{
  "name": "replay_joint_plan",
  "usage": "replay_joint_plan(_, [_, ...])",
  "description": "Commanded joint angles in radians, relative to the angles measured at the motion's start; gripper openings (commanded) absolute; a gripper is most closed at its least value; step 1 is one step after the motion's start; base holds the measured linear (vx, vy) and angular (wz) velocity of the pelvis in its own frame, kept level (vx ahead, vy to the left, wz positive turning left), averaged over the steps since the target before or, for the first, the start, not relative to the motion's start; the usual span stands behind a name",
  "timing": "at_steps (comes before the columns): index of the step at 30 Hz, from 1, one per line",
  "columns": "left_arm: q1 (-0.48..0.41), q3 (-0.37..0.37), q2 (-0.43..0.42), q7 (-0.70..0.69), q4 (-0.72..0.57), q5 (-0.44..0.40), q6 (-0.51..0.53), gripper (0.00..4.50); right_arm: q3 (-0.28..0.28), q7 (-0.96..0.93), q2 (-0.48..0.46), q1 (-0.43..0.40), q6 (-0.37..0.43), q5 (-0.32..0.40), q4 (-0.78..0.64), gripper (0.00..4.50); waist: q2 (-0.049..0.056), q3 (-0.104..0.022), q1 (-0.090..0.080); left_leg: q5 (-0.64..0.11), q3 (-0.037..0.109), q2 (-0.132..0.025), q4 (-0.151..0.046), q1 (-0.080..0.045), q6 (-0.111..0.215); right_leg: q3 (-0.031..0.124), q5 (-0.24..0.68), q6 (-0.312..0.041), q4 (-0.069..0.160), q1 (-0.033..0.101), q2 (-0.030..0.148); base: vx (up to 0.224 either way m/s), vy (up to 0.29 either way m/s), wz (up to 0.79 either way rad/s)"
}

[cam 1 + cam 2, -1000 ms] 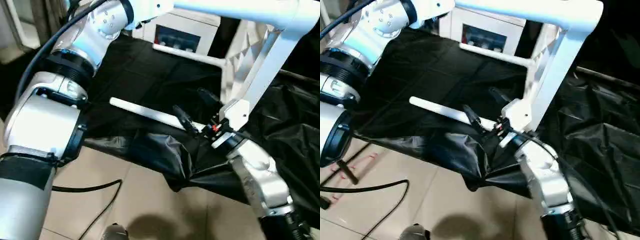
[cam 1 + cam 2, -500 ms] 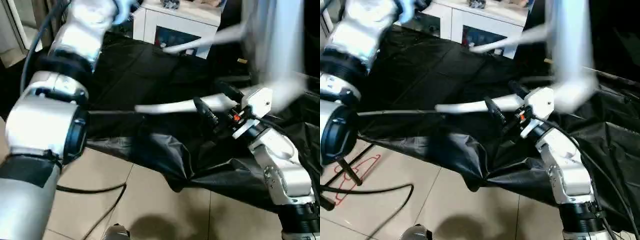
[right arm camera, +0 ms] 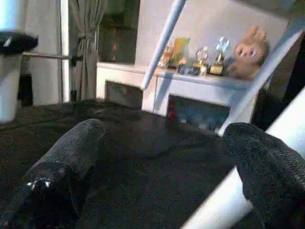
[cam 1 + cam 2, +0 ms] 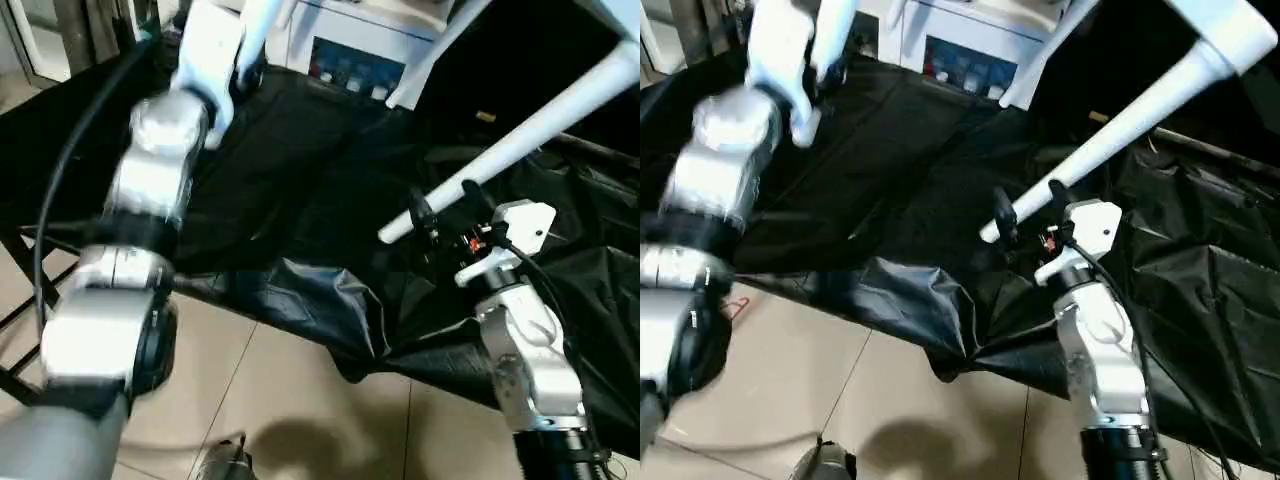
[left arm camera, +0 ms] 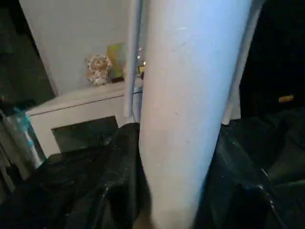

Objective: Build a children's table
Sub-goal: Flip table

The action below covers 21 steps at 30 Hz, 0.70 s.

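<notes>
A long white leg (image 4: 520, 135) of the children's table slants down from the upper right. Its free end (image 4: 992, 230) hangs just above the black cloth. My right gripper (image 4: 448, 208) is open wide around that end, and in the right wrist view the leg (image 3: 224, 207) runs close beside one black finger (image 3: 267, 167). A second leg (image 4: 432, 52) slants at the back. My left arm (image 4: 160, 170) reaches up and away, blurred, and a thick white leg (image 5: 186, 109) stands right in front of its wrist camera. The tabletop is out of view.
Black cloth (image 4: 290, 160) covers the work surface, and its crumpled front edge (image 4: 330, 310) hangs over the tiled floor (image 4: 300, 400). A white glass-door cabinet (image 4: 350, 60) with toys on top stands behind. A black cable (image 4: 75, 160) runs along my left arm.
The leg that hung over the cloth has swung up and now slants to the upper right. My left arm has moved down. The right gripper has stayed open at the leg's end.
</notes>
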State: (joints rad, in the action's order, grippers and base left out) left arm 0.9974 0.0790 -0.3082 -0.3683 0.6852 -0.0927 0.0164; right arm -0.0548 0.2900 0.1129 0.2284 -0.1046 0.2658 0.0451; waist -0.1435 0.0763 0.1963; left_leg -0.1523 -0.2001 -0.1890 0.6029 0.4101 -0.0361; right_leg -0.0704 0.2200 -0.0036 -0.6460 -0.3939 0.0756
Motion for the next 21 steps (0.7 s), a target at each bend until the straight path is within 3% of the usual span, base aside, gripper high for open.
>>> replay_joint_plan(1, [-0.006,-0.013,0.012,-0.036,-0.098,0.047,-0.004,1.67,-0.022,-0.036,0.008,-0.012,-0.031,-0.031,-0.01,4.5,0.016,-0.082,-0.012,-0.154,0.03,-0.056,-0.072,-0.05,-0.04,0.048,-0.032,-0.158,0.061,0.036,0.087,0.0,0.0,0.0])
replay_joint_plan(5, [-0.109,-0.015,-0.014,-0.077,-0.164,0.054,0.009,1.63,-0.062,-0.142,0.011,0.014,-0.071,-0.101,0.036,4.5,0.018,-0.08,-0.015,-0.172,0.03,-0.055,-0.076,-0.053,-0.065,0.049,0.007,-0.134,0.063,0.031,0.086,0.0,0.0,0.0])
replay_joint_plan(15, [-0.238,-0.023,-0.063,-0.153,-0.245,0.076,0.042,1.59,-0.087,-0.196,0.011,0.057,-0.065,-0.115,0.086,4.5,0.016,-0.078,-0.038,-0.249,0.031,-0.054,-0.082,-0.057,-0.095,0.05,0.082,-0.102,0.072,0.023,0.081,0.0,0.0,0.0])
replay_joint_plan(18, [-0.267,-0.031,-0.069,-0.181,-0.242,0.088,0.047,1.59,-0.095,-0.215,0.007,0.082,-0.03,-0.116,0.125,4.5,0.015,-0.077,-0.04,-0.266,0.031,-0.053,-0.084,-0.057,-0.106,0.05,0.099,-0.1,0.073,0.023,0.082,0.0,0.0,0.0])
replay_joint_plan(21, [-0.277,-0.038,-0.073,-0.188,-0.236,0.086,0.048,1.59,-0.112,-0.206,0.003,0.126,0.031,-0.071,0.185,4.5,0.02,-0.078,-0.045,-0.292,0.031,-0.052,-0.083,-0.06,-0.114,0.051,0.109,-0.1,0.074,0.02,0.082,0.0,0.0,0.0])
